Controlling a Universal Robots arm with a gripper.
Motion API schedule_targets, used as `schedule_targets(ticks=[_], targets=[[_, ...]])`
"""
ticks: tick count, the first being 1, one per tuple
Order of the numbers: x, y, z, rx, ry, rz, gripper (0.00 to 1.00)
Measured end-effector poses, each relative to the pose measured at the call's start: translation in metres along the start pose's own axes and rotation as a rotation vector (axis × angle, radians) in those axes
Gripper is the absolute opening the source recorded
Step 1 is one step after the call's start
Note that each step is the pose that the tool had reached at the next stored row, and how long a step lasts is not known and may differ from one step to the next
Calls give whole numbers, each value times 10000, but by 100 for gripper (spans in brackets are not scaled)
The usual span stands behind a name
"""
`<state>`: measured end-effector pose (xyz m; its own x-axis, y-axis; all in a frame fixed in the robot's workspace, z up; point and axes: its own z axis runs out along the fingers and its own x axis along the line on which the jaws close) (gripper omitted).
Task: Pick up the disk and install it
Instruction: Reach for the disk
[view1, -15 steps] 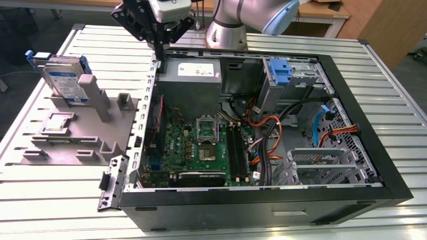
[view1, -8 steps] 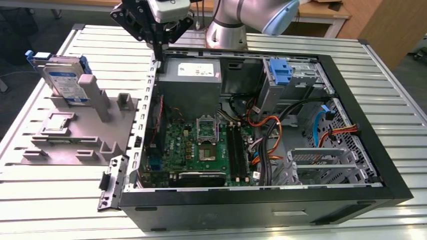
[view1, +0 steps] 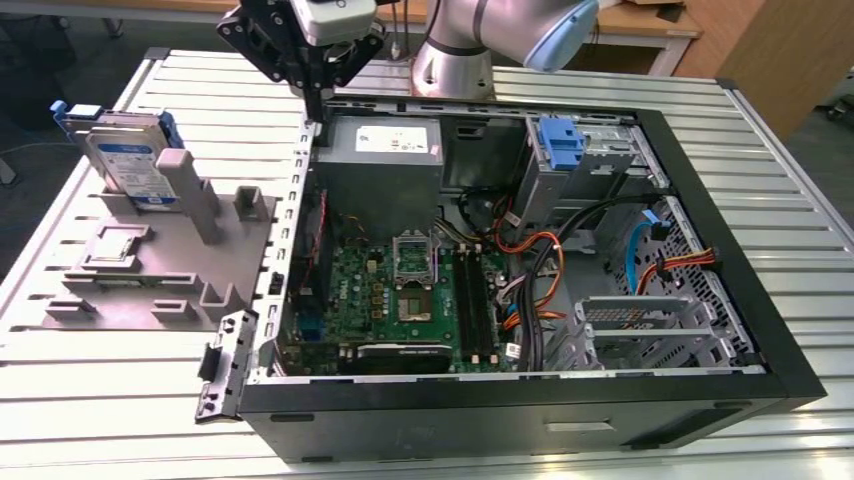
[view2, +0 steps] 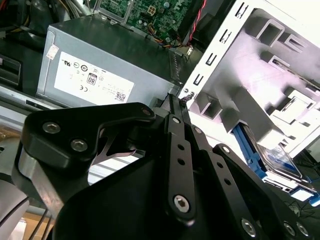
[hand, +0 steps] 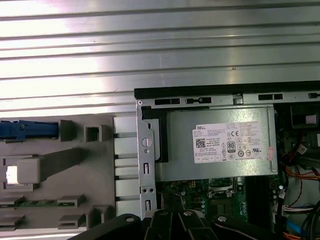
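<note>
Read from the exterior view's left to its right. The disk (view1: 124, 160) stands on edge in a grey fixture (view1: 147, 280) on the slatted metal table (view1: 107, 400). Its blue carrier frames a blue-and-white label. It sits to the exterior view's left of the gripper (view1: 316, 112), lower than it and well apart from it. The gripper hangs over the perforated side wall of the open computer case (view1: 534, 405), its fingers clenched together with nothing between them. Just beside and below the gripper, toward the exterior view's right, lies the grey power supply (view1: 380, 140) with a white label. The green motherboard (view1: 400, 290) lies lower in the case. A bare blue bracket (view1: 561, 145) stands in the drive bay, well apart from the gripper on that same side, with orange cables (view1: 541, 255) below it. In the second wrist view the closed gripper (view2: 179, 98) points at the case edge, with the power supply (view2: 100, 75) to one side and the disk (view2: 272, 156) in the fixture (view2: 260, 75) to the other.
</note>
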<state>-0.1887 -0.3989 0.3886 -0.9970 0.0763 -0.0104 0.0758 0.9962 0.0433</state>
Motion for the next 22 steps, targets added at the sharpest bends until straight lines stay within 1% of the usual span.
schedule_targets(ticks=[22], targets=[[82,-6,4,-1,0,-1,10]])
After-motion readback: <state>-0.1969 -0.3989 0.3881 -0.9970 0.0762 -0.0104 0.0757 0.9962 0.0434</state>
